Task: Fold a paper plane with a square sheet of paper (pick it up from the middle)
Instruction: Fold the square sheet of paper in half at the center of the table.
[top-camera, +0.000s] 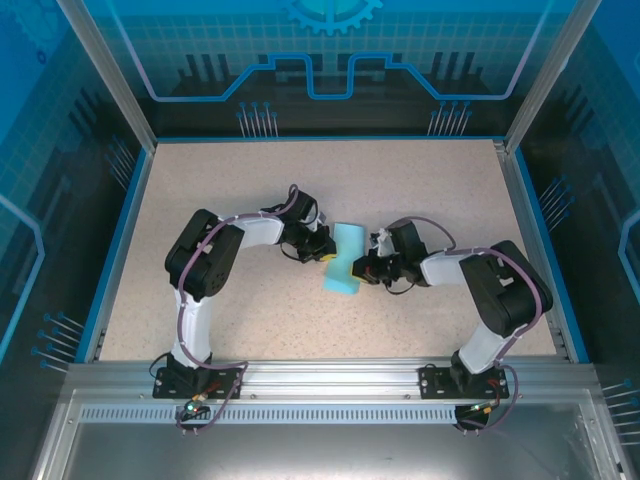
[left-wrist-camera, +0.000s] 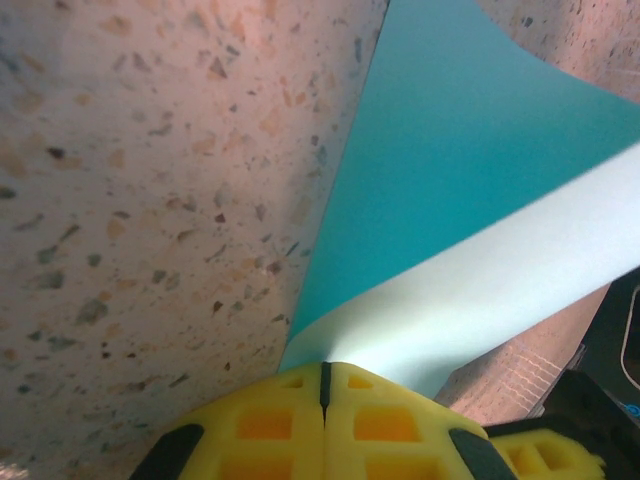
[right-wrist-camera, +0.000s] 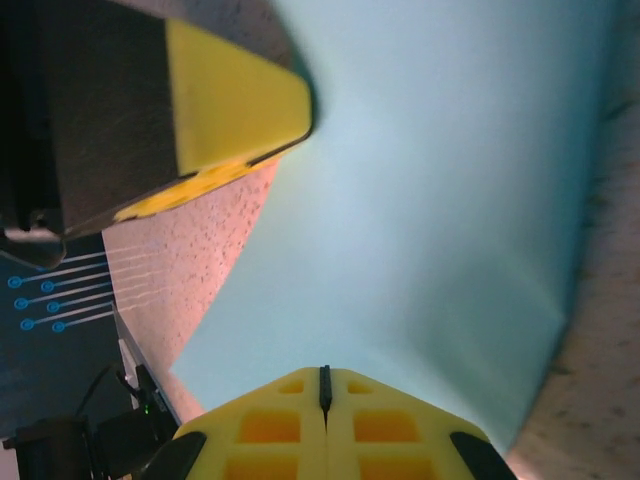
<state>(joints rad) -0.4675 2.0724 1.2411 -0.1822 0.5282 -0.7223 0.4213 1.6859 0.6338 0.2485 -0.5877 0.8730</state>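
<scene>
Table: speckled beige tabletop with a blue rim (top-camera: 250, 180). It takes up most of the top view, with both arm bases down at the 6 o'clock edge.
Left arm: black-and-white left robot arm (top-camera: 205, 265). Its base sits around 7 o'clock and it's bent in toward the middle of the table.
Right arm: black-and-white right robot arm (top-camera: 500, 285). Base is around 5 o'clock and it reaches in from the other side.
Paper: light-cyan square sheet of paper (top-camera: 345, 258) (left-wrist-camera: 450, 200) (right-wrist-camera: 430, 200), pretty much dead centre of the table, right between the two grippers. It's not lying flat, it's bowed. The part toward 12 o'clock looks paler and the part toward 6 o'clock darker.
Left gripper: yellow-padded left gripper (top-camera: 322, 252) (left-wrist-camera: 323, 375) at the sheet's 9 o'clock edge. The pads are squeezed together with the paper's edge pinched in the seam.
Right gripper: yellow-padded right gripper (top-camera: 368, 268) (right-wrist-camera: 324, 378) at the sheet's 3 o'clock edge. It's shut too, with its tips over the paper's surface.
Bonus: in the right wrist view the left gripper's yellow finger sits at about 10 o'clock, against the far edge of the sheet.
</scene>
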